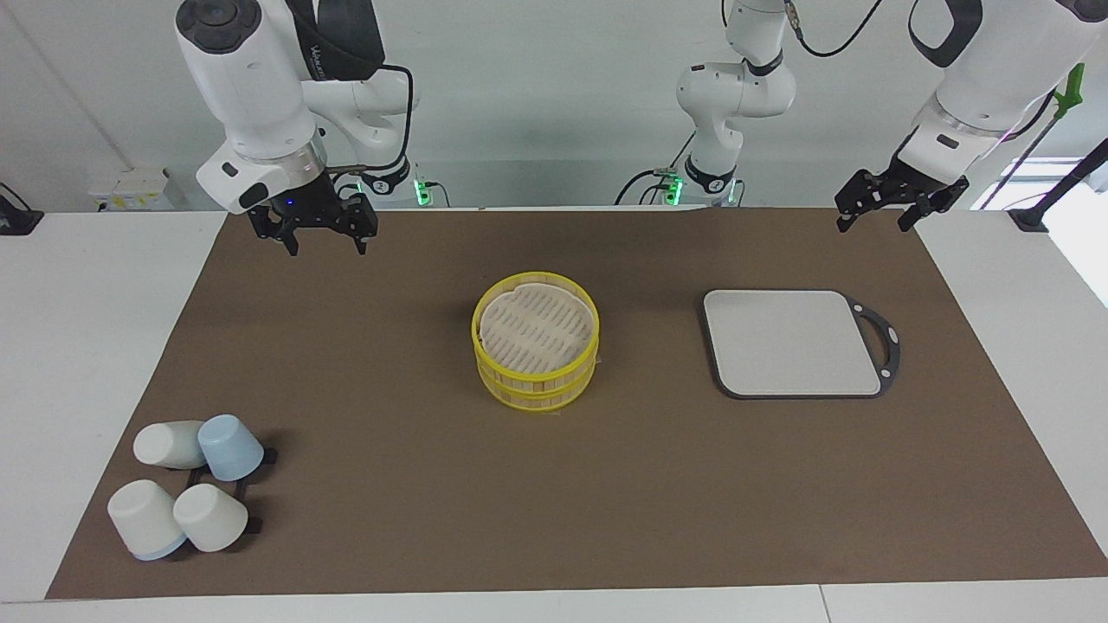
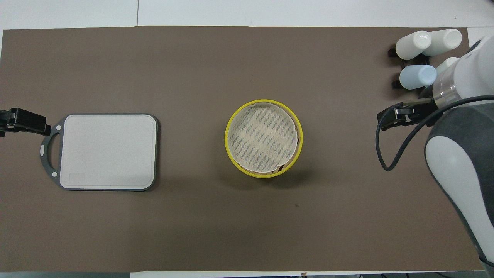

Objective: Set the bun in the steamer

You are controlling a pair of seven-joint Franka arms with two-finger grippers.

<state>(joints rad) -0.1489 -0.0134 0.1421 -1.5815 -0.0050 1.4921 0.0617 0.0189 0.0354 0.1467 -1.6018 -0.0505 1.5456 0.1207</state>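
One yellow-rimmed steamer sits mid-mat, a perforated liner inside. The bun is not visible. One grey cutting board lies beside the steamer toward the left arm's end; four cups — three white, one blue — cluster toward the right arm's end, farther from the robots. Both grippers — left, right — hover with jaws released.

1. Light: bright, even, from above in both views.
2. Shadows: soft and short beside the steamer, the cups and the cutting board.
3. Glare: daylight whitens the facing view's right edge.
4. Focus: sharp throughout; no blur or visible edge distortion.
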